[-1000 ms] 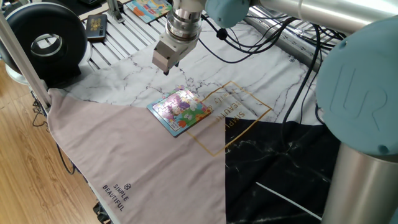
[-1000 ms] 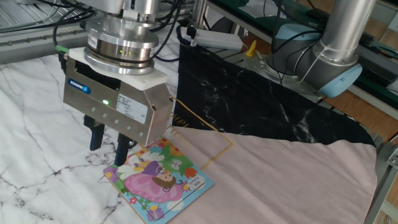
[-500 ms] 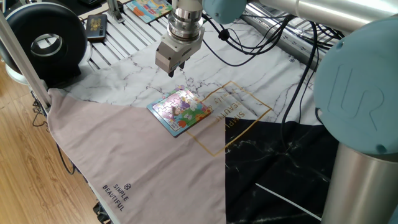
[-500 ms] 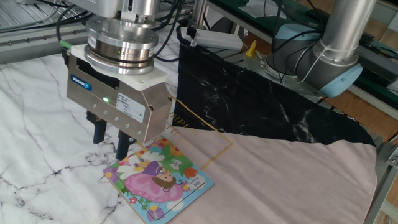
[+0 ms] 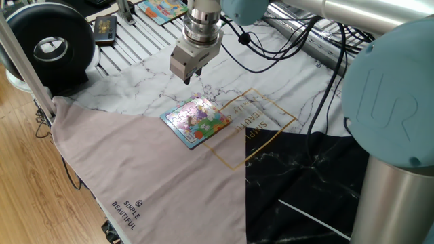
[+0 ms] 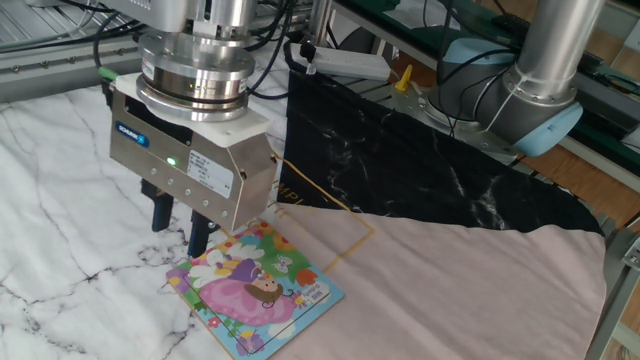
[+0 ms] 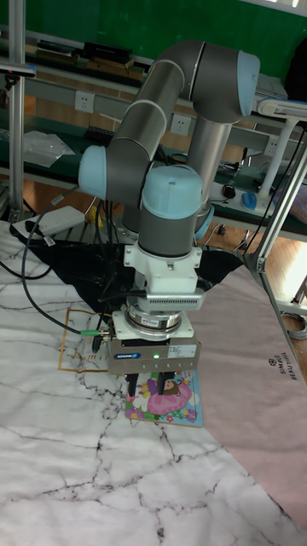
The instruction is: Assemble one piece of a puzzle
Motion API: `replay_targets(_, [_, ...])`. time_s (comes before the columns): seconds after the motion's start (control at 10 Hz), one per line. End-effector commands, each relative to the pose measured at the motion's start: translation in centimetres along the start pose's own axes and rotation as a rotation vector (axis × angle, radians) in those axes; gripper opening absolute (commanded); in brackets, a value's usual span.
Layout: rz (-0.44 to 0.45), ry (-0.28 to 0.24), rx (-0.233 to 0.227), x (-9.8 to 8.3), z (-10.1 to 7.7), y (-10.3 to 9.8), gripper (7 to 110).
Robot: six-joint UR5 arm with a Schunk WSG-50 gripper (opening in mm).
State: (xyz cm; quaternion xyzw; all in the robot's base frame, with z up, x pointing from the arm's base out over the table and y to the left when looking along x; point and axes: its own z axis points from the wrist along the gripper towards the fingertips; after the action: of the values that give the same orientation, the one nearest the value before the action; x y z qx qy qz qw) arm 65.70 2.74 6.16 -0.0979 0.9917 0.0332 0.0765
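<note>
The puzzle [image 5: 196, 121] [image 6: 256, 290] [image 7: 167, 397], a small blue-rimmed board with a pink and green cartoon picture, lies flat on the cloth. My gripper [image 5: 188, 80] [image 6: 180, 236] [image 7: 143, 391] hangs about a hand's width above the marbled cloth, beside the puzzle's far corner. Its two dark fingers [image 6: 198, 236] point down with a narrow gap between them. Nothing sits in that gap. The piece does not show in any view.
A black round device [image 5: 51, 46] stands at the left, with a small dark gadget [image 5: 105, 28] and another colourful board [image 5: 161, 9] on the slatted top behind. Cables [image 5: 319, 54] run at the right. The arm's base column [image 5: 400, 203] stands at the near right.
The gripper shifted slightly toward the back and right over the first half second. Since then it has held still. The puzzle has not moved.
</note>
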Motion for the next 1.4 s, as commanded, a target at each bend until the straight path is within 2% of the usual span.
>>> replay_targets(0.0, [-0.020, -0.049, 0.000, -1.2, -0.1, -0.1, 44])
replay_targets(0.1, [-0.005, -0.050, 0.003, -1.3, -0.1, -0.2, 44])
replay_targets(0.2, [0.011, -0.061, -0.020, -1.6, -0.2, 0.3, 44])
replay_targets(0.3, [-0.008, -0.075, -0.009, -1.9, -0.2, 0.1, 44])
replay_targets(0.4, [0.047, -0.101, -0.066, -1.1, 0.5, 2.1, 44])
replay_targets(0.5, [0.066, -0.091, -0.082, 1.4, 1.8, 3.7, 44])
replay_targets(0.7, [0.052, -0.050, -0.037, 4.5, 3.0, 3.6, 44])
replay_targets(0.8, [0.048, -0.007, -0.031, 6.1, 3.0, 3.5, 44])
replay_targets(0.9, [0.037, 0.060, -0.021, 8.0, 2.7, 3.1, 44])
replay_targets(1.0, [0.036, 0.075, -0.019, 8.6, 2.4, 2.9, 44])
replay_targets(1.3, [0.028, 0.021, -0.040, 9.1, 2.9, 1.4, 44])
